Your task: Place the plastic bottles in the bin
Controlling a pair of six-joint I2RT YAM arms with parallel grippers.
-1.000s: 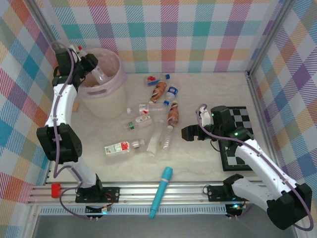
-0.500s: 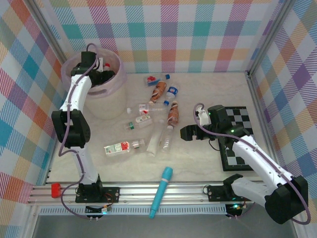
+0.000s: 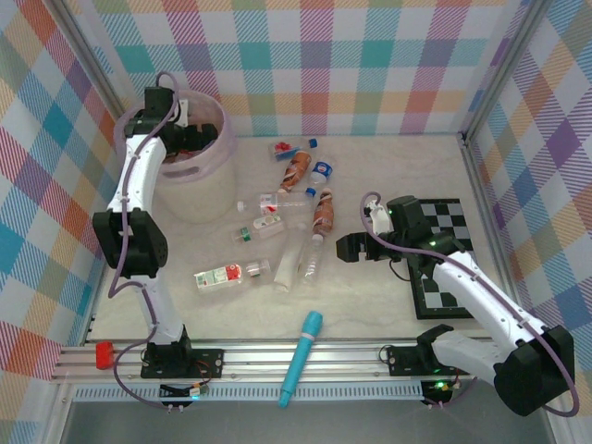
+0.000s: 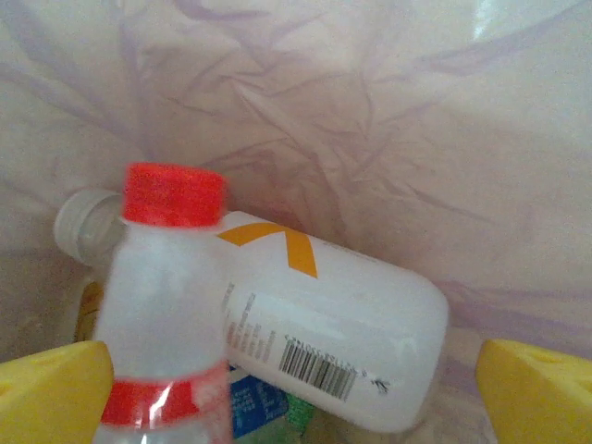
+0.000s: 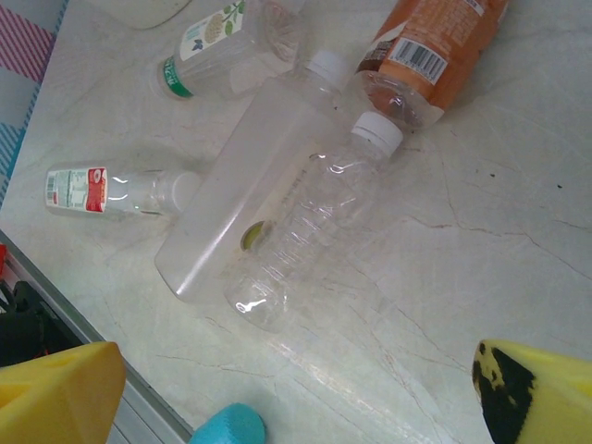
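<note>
While the right gripper (image 5: 296, 398) is hovering with fingers wide to the right of the clear bottle (image 5: 310, 227) lying on the tabletop (image 5: 481, 231), it should be lowering squarely across that bottle's middle. Farther off, the left gripper (image 4: 296, 398) is hanging inside the bin (image 4: 370, 111). Its fingers, a second ago clamping the red-capped bottle (image 4: 171, 305) at the rim, are now standing wide, leaving it loose.

Orange "X" and a barcode on the white bottle (image 4: 351, 314); other print illegible
</note>
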